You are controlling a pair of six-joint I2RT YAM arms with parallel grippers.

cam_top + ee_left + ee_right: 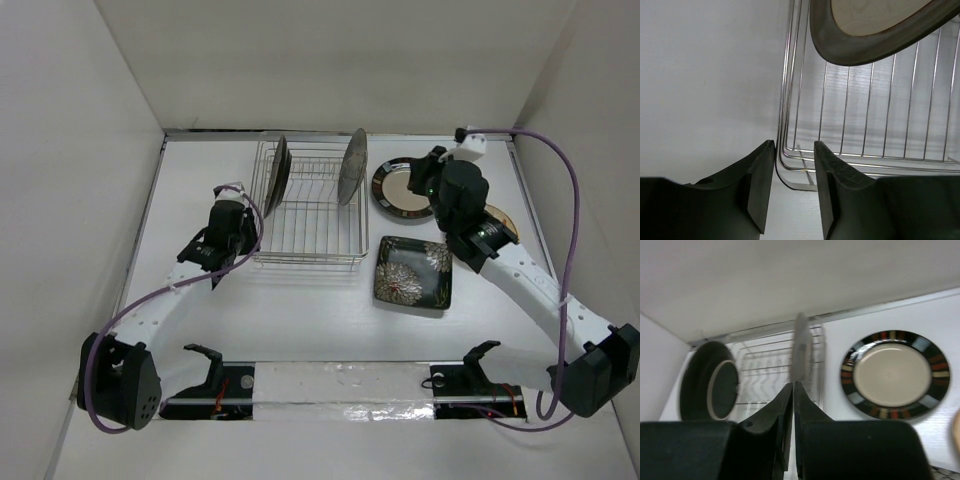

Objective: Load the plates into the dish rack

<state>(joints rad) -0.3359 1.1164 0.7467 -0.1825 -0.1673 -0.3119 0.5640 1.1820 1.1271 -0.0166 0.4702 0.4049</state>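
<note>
The right gripper [793,386], pinched closed and empty, hovers at the dark-rimmed cream plate [892,374] lying flat just right of the dish rack [305,260], so grasping a plate on that side looks next, with the jaws opened around its rim.

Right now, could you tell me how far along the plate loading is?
Done: the shiny steel round plate and the brown round plate stand in the silver wire dish rack. In hand: nothing; the right gripper is shut and empty, and the left gripper is open by the rack's corner. To do: the dark-rimmed cream round plate, the black square flowered plate and a cream plate half hidden under the right arm lie outside it.
</note>
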